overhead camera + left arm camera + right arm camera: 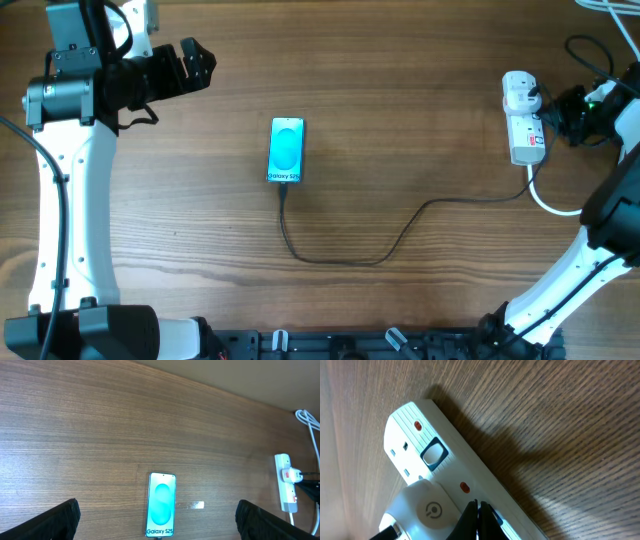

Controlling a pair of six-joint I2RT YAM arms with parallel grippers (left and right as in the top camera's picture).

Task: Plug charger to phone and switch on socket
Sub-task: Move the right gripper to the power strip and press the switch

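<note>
The phone point(286, 150) lies in the middle of the table with its cyan screen up, also in the left wrist view point(162, 505). The black charger cable point(390, 250) runs from the phone's near end in a curve to the socket point(523, 120), a white power strip at the right with a white adapter plugged in. My right gripper point(479, 506) is shut, its fingertips pressed on the socket point(420, 430) beside the adapter point(427, 510), near a small red light. My left gripper point(190, 65) is open and empty, raised at the far left, well away from the phone.
A thicker white cable point(545, 200) leaves the socket's near end toward the right arm. More white cable point(310, 420) lies at the far right edge. A small reflective patch point(197, 505) sits on the wood next to the phone.
</note>
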